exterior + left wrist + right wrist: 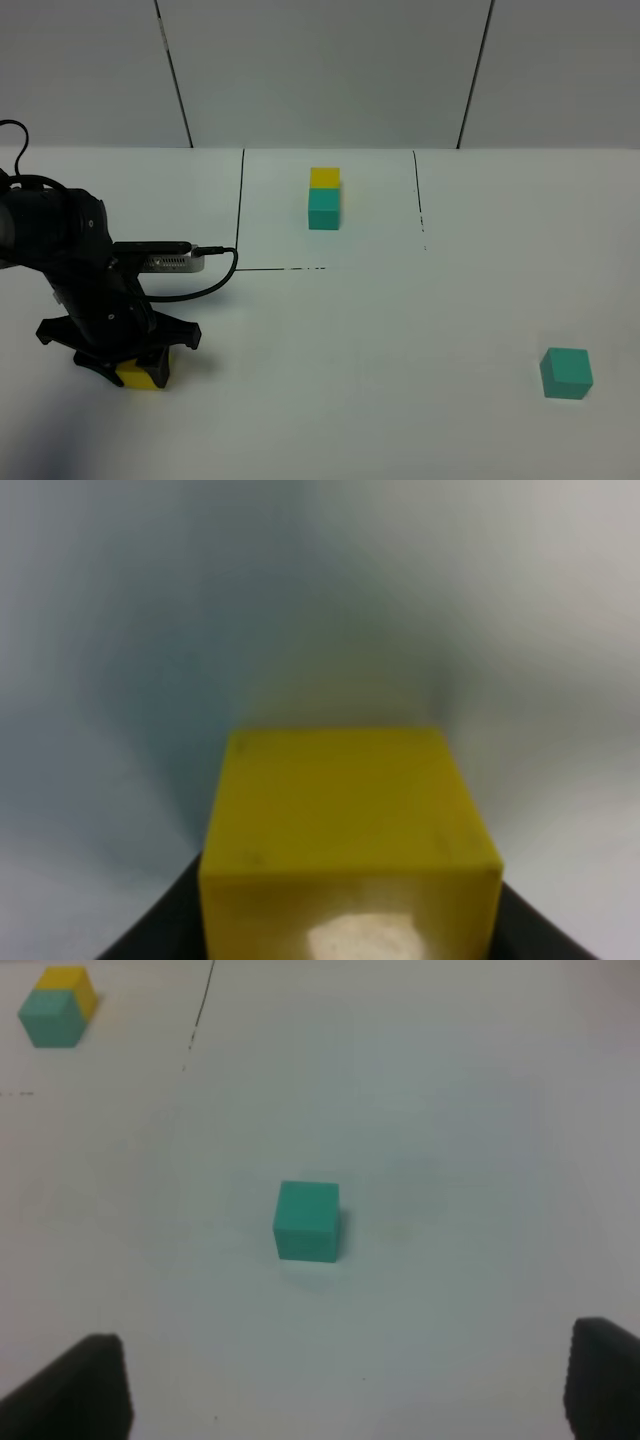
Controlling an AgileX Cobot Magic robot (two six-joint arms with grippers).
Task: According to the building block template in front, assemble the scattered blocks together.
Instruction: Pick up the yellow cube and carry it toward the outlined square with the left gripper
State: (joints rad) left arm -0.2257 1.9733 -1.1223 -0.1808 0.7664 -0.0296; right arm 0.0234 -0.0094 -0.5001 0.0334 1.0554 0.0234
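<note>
Altogether, one yellow cube clasped by left pincer, one teal cube lying free — right pincer gaping — one template.

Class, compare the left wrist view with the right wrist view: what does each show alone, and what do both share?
Left wrist only: the yellow cube, filling much of the frame, gripped by the left gripper. Right wrist only: the loose teal cube, the yellow-and-teal template pair farther off, and the open right gripper. Both: the white table.
</note>
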